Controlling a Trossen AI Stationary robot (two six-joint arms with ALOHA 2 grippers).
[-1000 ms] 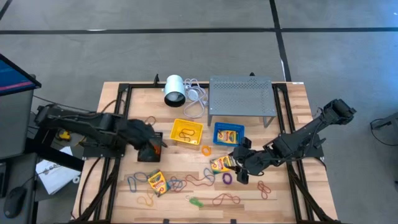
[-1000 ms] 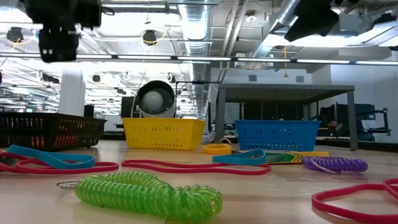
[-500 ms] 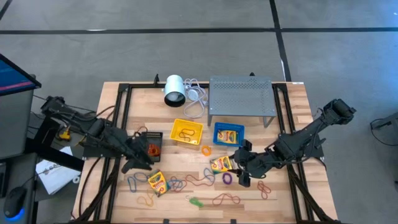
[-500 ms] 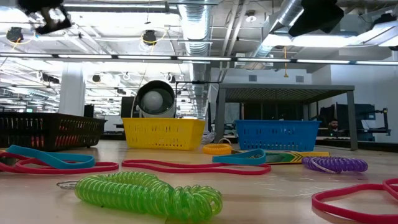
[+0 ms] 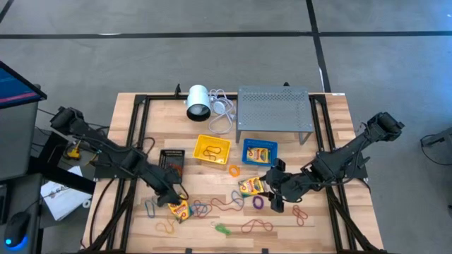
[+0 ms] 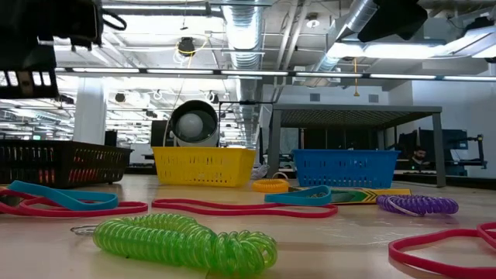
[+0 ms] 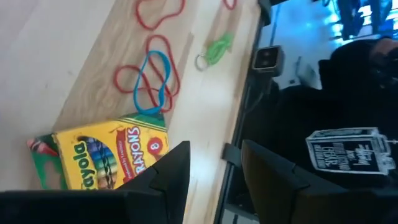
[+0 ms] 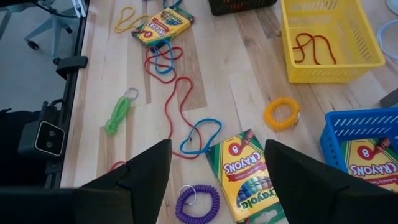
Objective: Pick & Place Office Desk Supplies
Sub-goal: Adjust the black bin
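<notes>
You see three small baskets in a row on the wooden tabletop (image 5: 332, 127). The yellow basket (image 5: 212, 149) holds a red rubber band (image 8: 314, 48). The blue basket (image 5: 260, 152) holds one crayon box (image 8: 374, 159). The black basket (image 5: 170, 159) stands to the left of the yellow one, and something orange shows inside it, but you cannot tell what it is.

Your left end effector (image 5: 173, 200) is low over the front-left part of the tabletop, just beside a crayon box (image 7: 106, 155) that lies flat there; its fingers stand apart with nothing between them. Your right end effector (image 5: 272, 189) is near the middle, fingers wide apart, also holding nothing. Another crayon box (image 8: 244, 173) lies on the wood just before it, in front of the blue basket, with a purple coil ring (image 8: 197, 203) and an orange coil ring (image 8: 280, 114) near. Red and blue rubber bands (image 7: 149, 78) and a green coil (image 6: 186, 244) lie loose along the front.
</notes>
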